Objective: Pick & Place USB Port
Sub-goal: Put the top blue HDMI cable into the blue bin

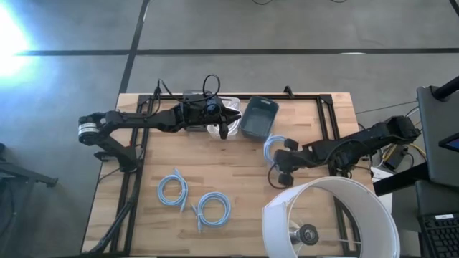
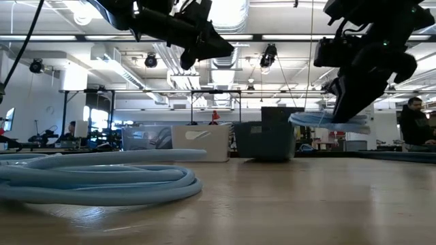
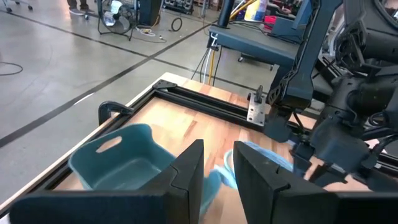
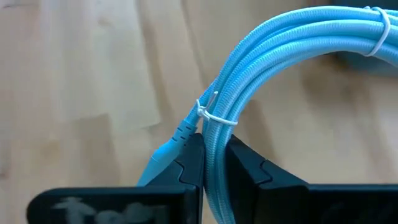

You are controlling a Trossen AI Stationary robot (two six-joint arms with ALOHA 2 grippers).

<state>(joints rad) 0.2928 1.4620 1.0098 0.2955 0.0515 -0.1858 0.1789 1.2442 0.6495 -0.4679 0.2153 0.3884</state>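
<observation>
Three light blue coiled USB cables show in the high view. Two lie flat on the table [image 1: 172, 190] [image 1: 213, 208]. My right gripper [image 1: 282, 163] is shut on the third coil [image 1: 272, 147], right of the blue-grey bin [image 1: 258, 118]. In the low view this coil [image 2: 327, 121] is above the tabletop. My left gripper [image 3: 217, 168] is open and holds nothing. It hovers near the table's far edge, between the clear bin [image 1: 211, 115] and the blue-grey bin [image 3: 118, 158]. My right gripper pinches the coil's bundled strands [image 4: 214, 146] between its two fingers, just below a white zip tie [image 4: 214, 115]. The cable's plug [image 4: 166, 155] lies beside one finger. The fingers slant down from the table's right side, along the strands. The coil is lifted clear of the table.
A large white lampshade-like drum [image 1: 330, 218] stands at the near right corner, close to my right arm. A black frame rail [image 1: 326, 118] runs along the table's far and right sides. Bare wood lies between the bins and the two resting coils.
</observation>
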